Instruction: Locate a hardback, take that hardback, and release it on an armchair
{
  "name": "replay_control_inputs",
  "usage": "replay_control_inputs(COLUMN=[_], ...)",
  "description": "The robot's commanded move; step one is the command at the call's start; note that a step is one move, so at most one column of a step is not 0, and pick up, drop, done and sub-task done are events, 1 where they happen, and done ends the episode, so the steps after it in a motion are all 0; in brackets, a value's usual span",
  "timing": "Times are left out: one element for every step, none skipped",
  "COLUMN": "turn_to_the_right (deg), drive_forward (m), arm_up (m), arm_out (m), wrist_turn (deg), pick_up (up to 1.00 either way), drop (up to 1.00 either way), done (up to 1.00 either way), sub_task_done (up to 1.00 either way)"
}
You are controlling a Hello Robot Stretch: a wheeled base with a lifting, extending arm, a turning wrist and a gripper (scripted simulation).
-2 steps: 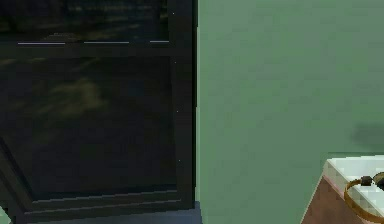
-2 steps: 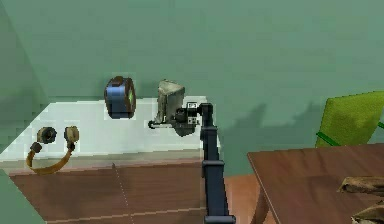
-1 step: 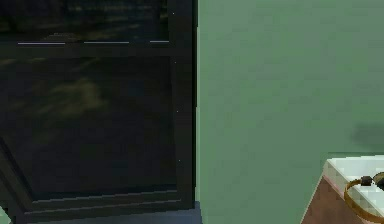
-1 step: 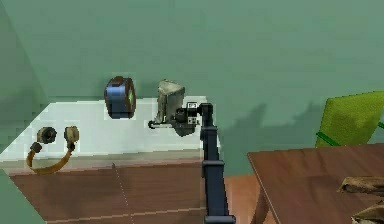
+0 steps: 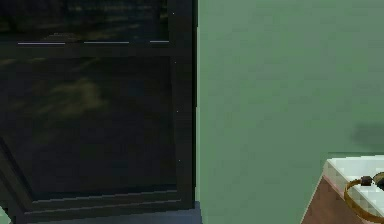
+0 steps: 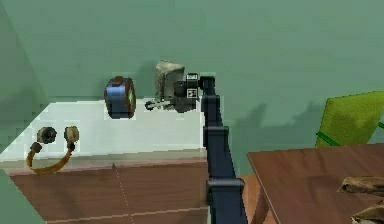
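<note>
my arm [image 6: 222, 160] reaches out over the white surface [image 6: 150, 138], and my end effector [image 6: 155, 103] sits at its far side, close to the green wall [image 6: 280, 50]. a pale grey block [image 6: 168, 75] stands just behind it and a blue rounded thing with a brownish rim [image 6: 120, 97] is just beside it, toward the arm side view's left. either could be the hardback; neither shape settles it for me, though a reach this near both suggests i am at the taking step. because the block stands on the surface right behind my fingers, i cannot tell whether the end effector grips anything or hangs free. a golden looped thing [image 6: 52, 145] lies near the surface's front left corner, well apart from my fingers. the wall closes off the back edge, so i judge any lift should go up and then back along the arm. at the arm side view's right a brown wooden table [image 6: 310, 170] stands near the surface, and beyond it is a green seat back [image 6: 350, 118], likely the armchair. ahead, a dark glazed door [image 5: 95, 110] and wall leave little forward room, so turning probably comes before carrying.
</note>
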Motion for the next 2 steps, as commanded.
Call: replay_control_inputs(turn_to_the_right=[0.0,0.0], drive_forward=[0.00,0.00], arm_up=[0.12,0.00], arm_out=[0.00,0.00], wrist_turn=[0.0,-45.0], pick_up=[0.00,0.00], drop=[0.00,0.00], done=[0.00,0.00], sub_task_done=[0.00,0.00])
